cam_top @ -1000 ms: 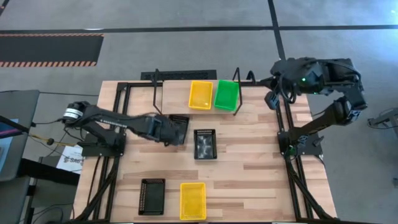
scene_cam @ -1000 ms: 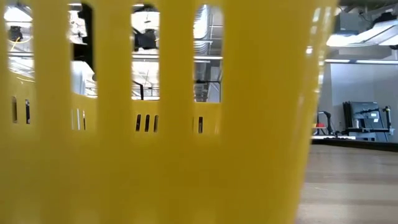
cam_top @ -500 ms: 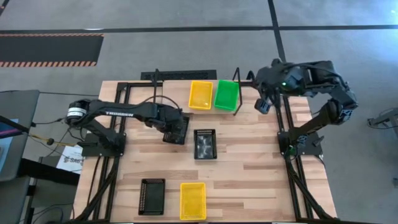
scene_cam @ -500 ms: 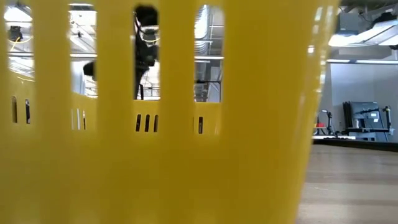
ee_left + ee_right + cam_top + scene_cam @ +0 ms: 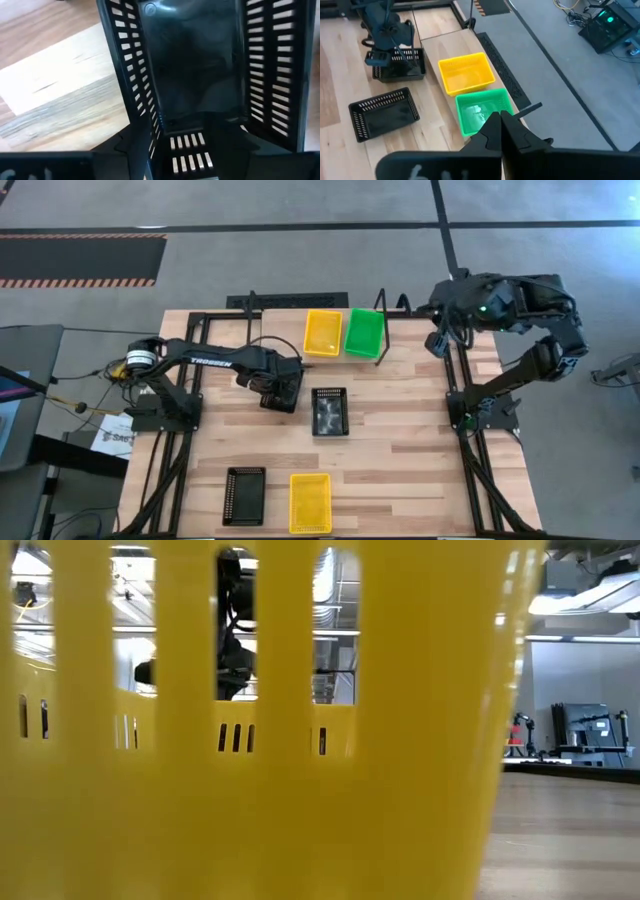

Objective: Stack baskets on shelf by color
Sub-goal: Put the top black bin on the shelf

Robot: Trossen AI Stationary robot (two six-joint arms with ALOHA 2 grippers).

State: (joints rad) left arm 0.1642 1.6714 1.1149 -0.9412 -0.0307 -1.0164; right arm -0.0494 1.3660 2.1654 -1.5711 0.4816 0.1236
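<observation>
The shelf stands at the table's far edge, with a yellow basket and a green basket side by side on it. A black basket rests on the table just in front of the shelf's left part. My left gripper hangs open over it, pointing down. A second black basket lies mid-table. A third black basket and another yellow basket sit by the near edge. My right gripper is shut and holds nothing, off the shelf's right end. My left gripper comes from above with its open fingers at either side of the black basket's slotted short end wall. Whether the fingers touch the basket, I cannot tell. The basket rests flat on the table.
The near yellow basket's wall fills most of the low view. The table's black frame rails run along both sides. Bare wood lies to the right of the mid-table black basket.
My left arm has swung toward the far edge, and its gripper has moved a little right over the black basket and tipped to point down. The basket now lies flat in front of the shelf. My right gripper has drifted toward the table's left and come back.
</observation>
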